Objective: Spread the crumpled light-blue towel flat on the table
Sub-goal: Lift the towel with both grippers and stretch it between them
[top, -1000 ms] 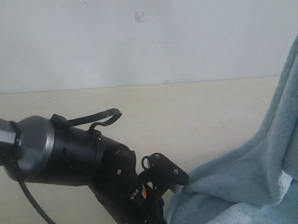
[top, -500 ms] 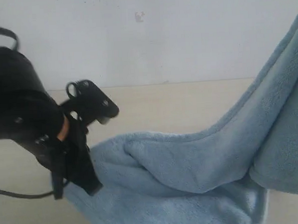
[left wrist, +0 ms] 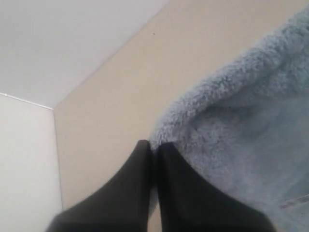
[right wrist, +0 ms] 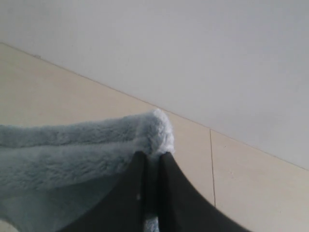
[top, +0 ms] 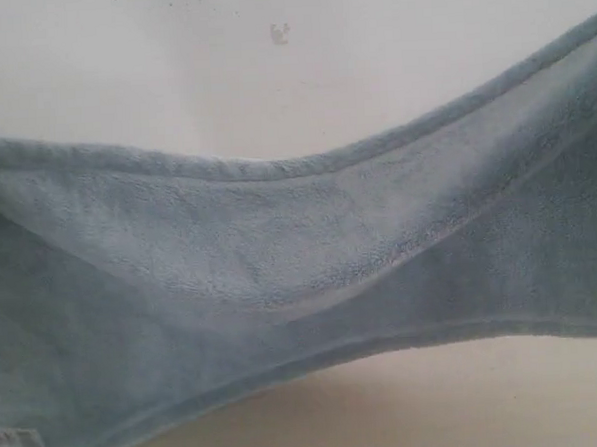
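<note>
Above the smooth pale cream-beige bench (top: pixel 458 405), held up in the air: a large pale light-blue fluffy terry towel (top: pixel 281 264). It is strung side to side across the whole exterior view, and its hemmed top edge sags in the middle. There is a small white label (top: pixel 16 440) at its lower corner on the left-arm side. Bench surface shows under the hanging lower hem. Left claw (left wrist: pixel 153 147): black fingers pressed together, pinching the towel's fluffy edge. Right claw (right wrist: pixel 153 155): fingers likewise closed, pinching a rolled towel corner. A plain grey-white wall (top: pixel 170 60) rises behind.
</note>
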Tool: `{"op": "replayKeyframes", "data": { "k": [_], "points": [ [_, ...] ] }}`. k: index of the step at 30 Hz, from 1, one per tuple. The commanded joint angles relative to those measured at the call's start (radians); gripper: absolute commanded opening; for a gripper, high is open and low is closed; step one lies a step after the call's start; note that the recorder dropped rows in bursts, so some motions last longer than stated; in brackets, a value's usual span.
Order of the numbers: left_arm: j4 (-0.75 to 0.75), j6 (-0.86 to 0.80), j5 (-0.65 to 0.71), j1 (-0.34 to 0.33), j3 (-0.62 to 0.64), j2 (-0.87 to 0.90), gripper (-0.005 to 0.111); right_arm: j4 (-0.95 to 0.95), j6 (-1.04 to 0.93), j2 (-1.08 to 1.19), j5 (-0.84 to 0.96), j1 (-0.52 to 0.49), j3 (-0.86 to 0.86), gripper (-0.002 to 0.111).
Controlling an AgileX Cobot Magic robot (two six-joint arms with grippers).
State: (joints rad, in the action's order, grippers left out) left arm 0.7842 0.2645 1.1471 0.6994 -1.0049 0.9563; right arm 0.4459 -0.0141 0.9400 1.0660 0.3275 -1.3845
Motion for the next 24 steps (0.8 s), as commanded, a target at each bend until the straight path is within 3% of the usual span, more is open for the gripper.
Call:
{"op": "replayKeyframes", "data": {
  "k": [1, 12, 24],
  "points": [
    [0.001, 0.004, 0.024, -0.001, 0.003, -0.166, 0.004, 0.02, 0.014, -0.094, 0.006, 0.001, 0.0, 0.0],
    [-0.095, -0.102, 0.035, -0.001, 0.003, -0.429, 0.004, 0.02, 0.014, -0.281, 0.133, 0.001, 0.0, 0.0],
    [-0.057, -0.102, 0.074, -0.001, 0.003, -0.442, 0.004, 0.016, 0.014, -0.29, 0.155, 0.001, 0.0, 0.0]
  ]
}}
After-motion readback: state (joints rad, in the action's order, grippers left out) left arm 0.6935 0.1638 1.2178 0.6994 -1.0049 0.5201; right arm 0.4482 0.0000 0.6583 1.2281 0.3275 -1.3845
